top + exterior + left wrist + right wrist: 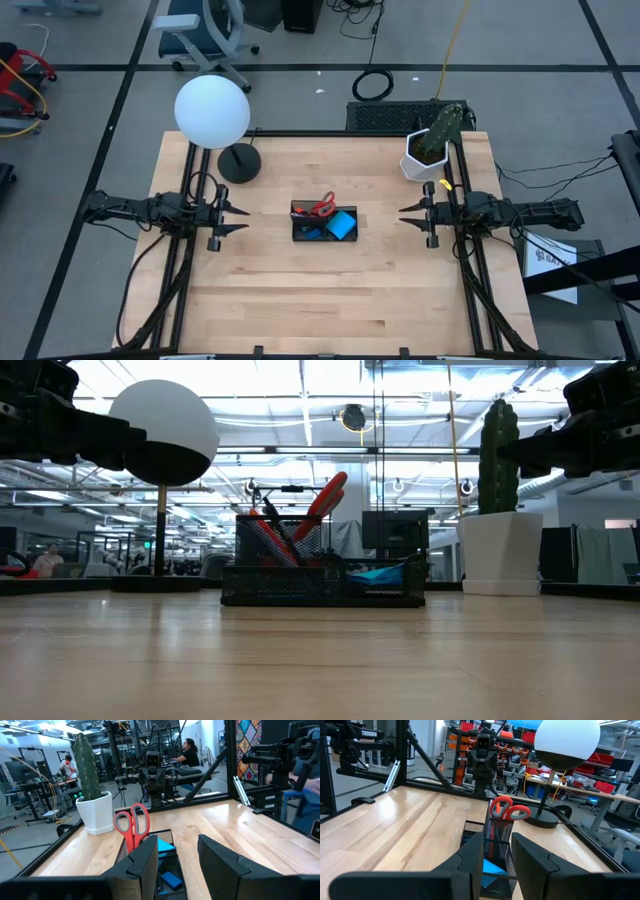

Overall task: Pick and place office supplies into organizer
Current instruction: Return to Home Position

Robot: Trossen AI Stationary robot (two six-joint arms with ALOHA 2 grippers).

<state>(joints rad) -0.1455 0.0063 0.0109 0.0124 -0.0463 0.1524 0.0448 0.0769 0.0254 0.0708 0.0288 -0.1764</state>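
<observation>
The black mesh organizer [324, 223] sits at the table's middle. Red-handled scissors [322, 207] stand in its tall cup with the handles up [132, 822], beside thin pens [272, 530]. A blue note pad [343, 225] lies in its low tray. A small blue block [171, 880] lies in the tray too. My left gripper [237, 220] hovers open at the table's left, pointing at the organizer. My right gripper [410, 215] hovers open at the table's right, facing it. Neither touches anything.
A white globe lamp [212, 112] on a round black base [239, 163] stands at the far left. A potted cactus [430, 150] in a white pot stands at the far right. Bare wood [330, 300] stretches along the near half. People sit in the room beyond [189, 751].
</observation>
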